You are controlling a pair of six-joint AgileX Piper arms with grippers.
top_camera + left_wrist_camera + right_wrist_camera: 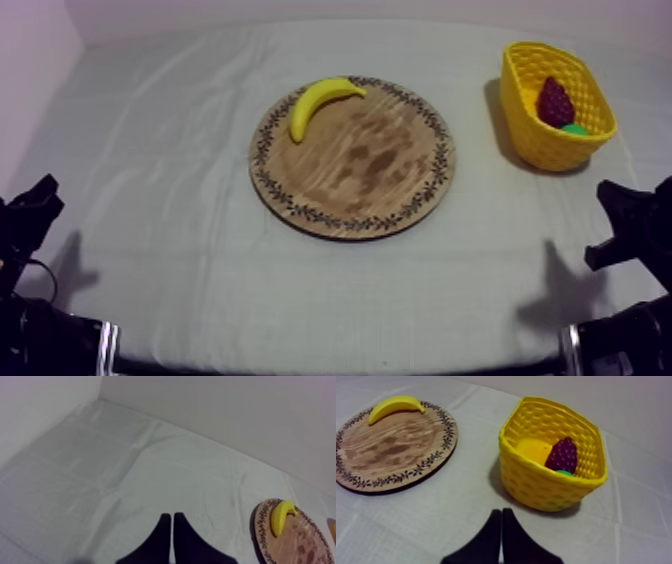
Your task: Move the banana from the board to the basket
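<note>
Both end effectors (pixel 172 517) (pixel 502 512) closed (empty)

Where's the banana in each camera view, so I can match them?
Top view: banana on the wooden board's far-left rim.
Left wrist view: banana at the board's far rim.
Right wrist view: banana on the far rim, yellow basket beside the board.
Shared landmark: the patterned rim.

Colours and patterns on record.
Yellow banana (pixel 318 97); brown board (pixel 352 172), dark leaf-pattern rim; yellow lattice basket (pixel 540 142); purple grapes (pixel 555 102); grey-white bench cloth (pixel 150 200).

Left gripper (pixel 172 516), right gripper (pixel 501 511): black tapered fingers (pixel 161 537); arms (pixel 40 330) black, silver-banded.
</note>
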